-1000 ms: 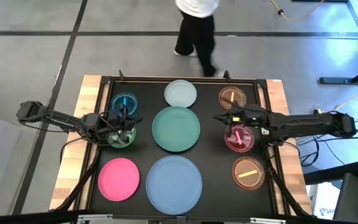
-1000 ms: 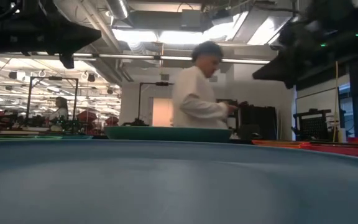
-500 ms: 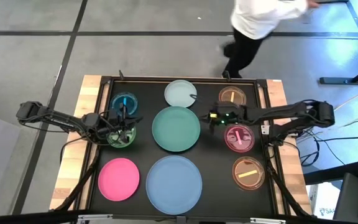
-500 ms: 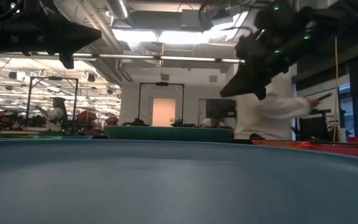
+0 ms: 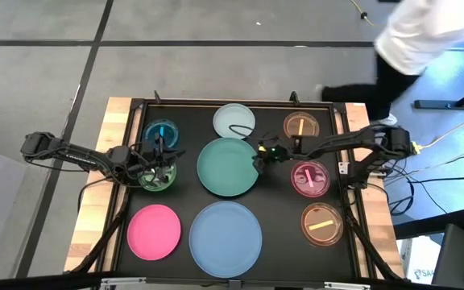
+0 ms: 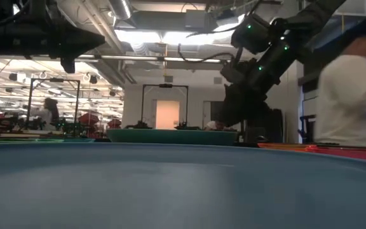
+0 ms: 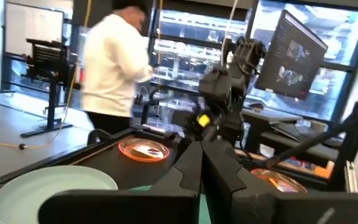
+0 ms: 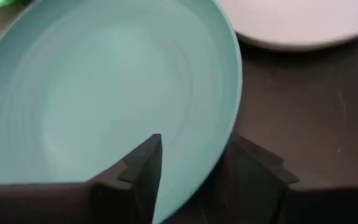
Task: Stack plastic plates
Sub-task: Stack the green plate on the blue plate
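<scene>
Teal plate (image 5: 228,167) flat at table centre, rim between the parted fingers of the right gripper (image 5: 259,158), not yet clenched. Nothing stacked so far: pink plate (image 5: 154,232), blue plate (image 5: 225,238), small dishes all separate. Left gripper (image 5: 156,163) over green dish (image 5: 158,176); grip undeterminable.

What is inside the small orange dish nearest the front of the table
A yellow strip-like item lies inside the orange dish; what it is cannot be told. The table surface under the dish is covered.

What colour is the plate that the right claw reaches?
Teal plate; clearest in the high view.
</scene>
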